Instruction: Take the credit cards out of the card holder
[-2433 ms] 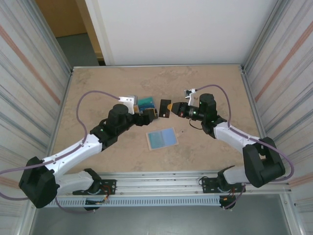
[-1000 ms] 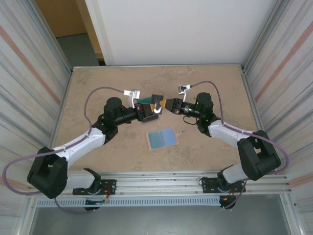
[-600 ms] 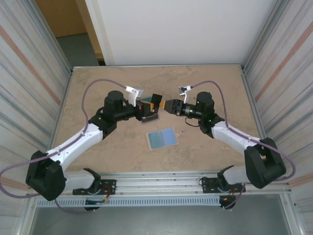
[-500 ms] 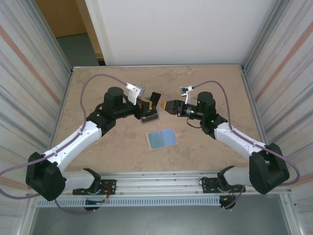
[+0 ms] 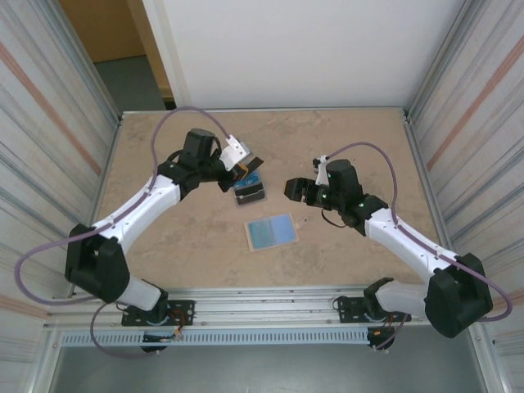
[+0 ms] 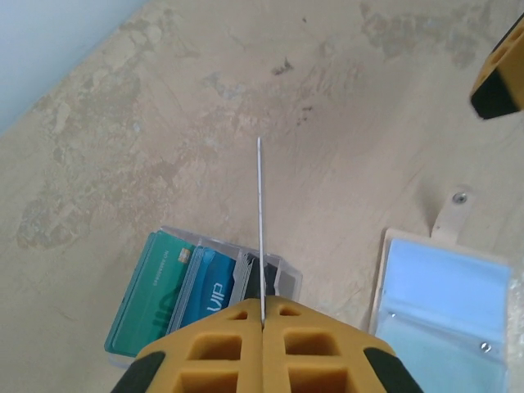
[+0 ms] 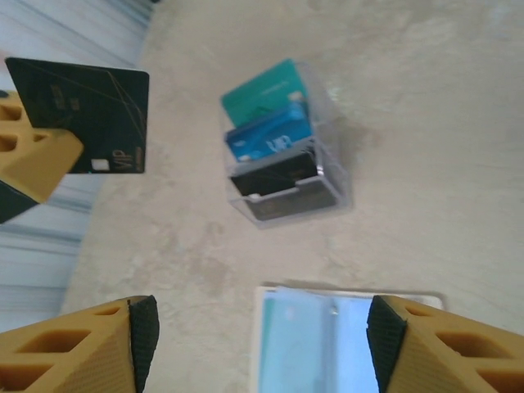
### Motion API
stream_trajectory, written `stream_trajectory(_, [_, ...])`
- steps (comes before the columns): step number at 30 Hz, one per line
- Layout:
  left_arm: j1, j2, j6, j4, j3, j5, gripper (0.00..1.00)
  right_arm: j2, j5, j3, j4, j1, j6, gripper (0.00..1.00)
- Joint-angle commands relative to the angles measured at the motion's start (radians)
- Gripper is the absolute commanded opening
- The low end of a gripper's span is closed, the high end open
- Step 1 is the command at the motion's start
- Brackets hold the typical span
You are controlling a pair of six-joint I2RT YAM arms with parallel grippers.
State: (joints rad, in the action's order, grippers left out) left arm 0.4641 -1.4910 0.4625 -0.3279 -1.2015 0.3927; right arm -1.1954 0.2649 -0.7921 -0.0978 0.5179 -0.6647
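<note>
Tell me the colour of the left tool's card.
Black card, clearest in the right wrist view.

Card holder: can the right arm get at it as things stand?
Probably yes. The right fingers stand open and empty, the card holder lies open on bare table near them, and the left fingers hold a dark card apart.

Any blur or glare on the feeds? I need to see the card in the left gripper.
Left wrist: dark card edge-on, just a thin bright line. Right wrist: slightly soft, card holder blurred at the bottom edge, yet the card's face is visible. Top external: evenly lit, no glare.
</note>
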Motion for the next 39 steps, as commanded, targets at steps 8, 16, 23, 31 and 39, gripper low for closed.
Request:
stream_trajectory(8, [-0.007,-0.172,0.247,-0.203,-0.176,0.034,0.0,-0.043,-0.204,-0.081,-0.204,0.06,0.056,0.8])
stream_trajectory(16, [-0.007,-0.273,0.32,-0.298,-0.245,0.007,0.0,-0.058,-0.271,-0.116,-0.251,0.083,0.06,0.94])
stream_trajectory(23, [0.002,-0.334,0.324,-0.347,-0.278,-0.04,0.0,-0.071,-0.325,-0.13,-0.273,0.085,0.042,1.0])
stream_trajectory(31, [0.004,-0.372,0.333,-0.364,-0.29,-0.066,0.0,-0.059,-0.327,-0.114,-0.263,0.088,0.042,0.99])
stream_trajectory(39, [0.004,-0.415,0.356,-0.379,-0.312,-0.078,0.0,-0.049,-0.327,-0.11,-0.259,0.088,0.042,0.99])
